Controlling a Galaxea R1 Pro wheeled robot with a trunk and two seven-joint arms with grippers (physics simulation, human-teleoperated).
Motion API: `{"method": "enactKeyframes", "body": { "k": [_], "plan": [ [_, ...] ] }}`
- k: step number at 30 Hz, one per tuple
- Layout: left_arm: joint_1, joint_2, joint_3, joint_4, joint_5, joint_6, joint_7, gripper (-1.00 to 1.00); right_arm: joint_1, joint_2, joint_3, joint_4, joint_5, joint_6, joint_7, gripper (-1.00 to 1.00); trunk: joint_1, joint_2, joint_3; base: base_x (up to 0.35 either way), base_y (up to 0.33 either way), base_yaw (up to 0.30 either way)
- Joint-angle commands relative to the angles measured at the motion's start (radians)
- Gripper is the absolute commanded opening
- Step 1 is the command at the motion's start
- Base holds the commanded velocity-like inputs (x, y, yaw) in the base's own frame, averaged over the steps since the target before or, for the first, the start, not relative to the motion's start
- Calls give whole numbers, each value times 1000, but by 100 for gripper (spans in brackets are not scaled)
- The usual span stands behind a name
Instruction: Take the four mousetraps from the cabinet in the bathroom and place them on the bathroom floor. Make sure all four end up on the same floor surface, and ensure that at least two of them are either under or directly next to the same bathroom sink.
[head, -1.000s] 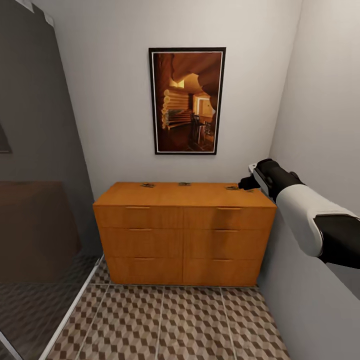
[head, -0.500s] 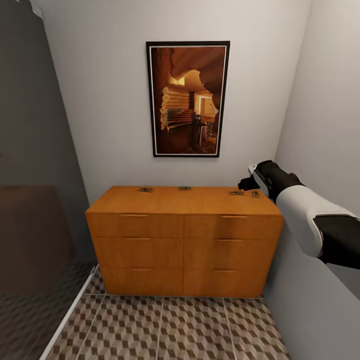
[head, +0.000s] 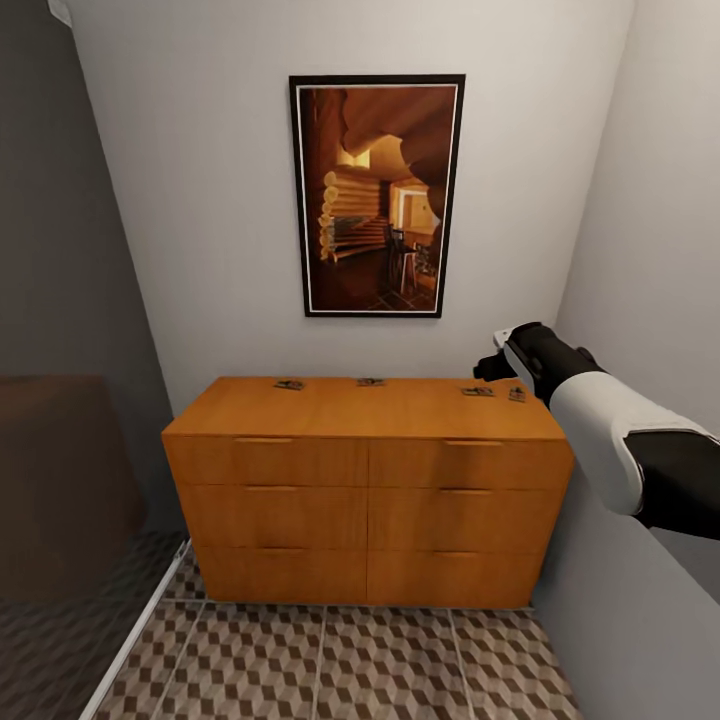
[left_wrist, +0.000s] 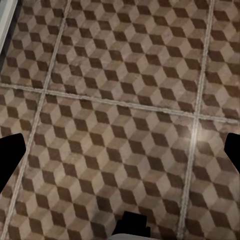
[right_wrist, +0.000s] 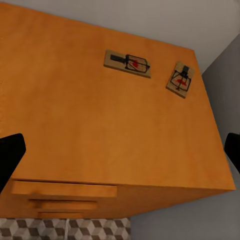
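Observation:
The orange-brown cabinet (head: 366, 480) stands against the far wall. Several mousetraps lie along the back of its flat top: one at the left (head: 289, 384), one in the middle (head: 370, 382), and two close together at the right (head: 477, 391) (head: 516, 394). My right gripper (head: 497, 365) hovers just above and on the near side of that right-hand pair. In the right wrist view the gripper (right_wrist: 120, 152) is open over bare cabinet top, with both traps (right_wrist: 127, 63) (right_wrist: 180, 78) ahead of it. My left gripper (left_wrist: 120, 152) is open above the cube-patterned bathroom floor (left_wrist: 120, 100), holding nothing.
A framed picture (head: 377, 195) hangs on the wall above the cabinet. A grey wall (head: 650, 250) runs close along the cabinet's right side. A dark glass partition (head: 60, 400) stands at the left. Tiled floor (head: 330, 660) lies in front of the drawers.
The head view has moved closer to the cabinet and shifted slightly. A mousetrap hidden behind the right gripper one second ago is in sight. The right arm holds about the same place in the picture.

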Motion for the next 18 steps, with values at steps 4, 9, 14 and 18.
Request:
{"method": "enactKeyframes", "body": {
  "k": [4,9,14,18],
  "plan": [
    [-1,5,0,17,0,-4,1,100,0,4,8,-2,7,5,8,100,0,-1,-1,10,0,0],
    [1,29,-1,93,-1,-10,1,100,0,3,7,-2,8,5,8,100,0,-1,-1,3,0,0],
    [1,58,-1,281,0,-154,1,100,1,-14,7,-2,9,5,8,100,0,-1,-1,0,0,0],
    [1,60,-1,357,0,-237,1,100,3,-29,6,-2,9,4,8,100,0,-1,-1,0,0,0]
  ]
}}
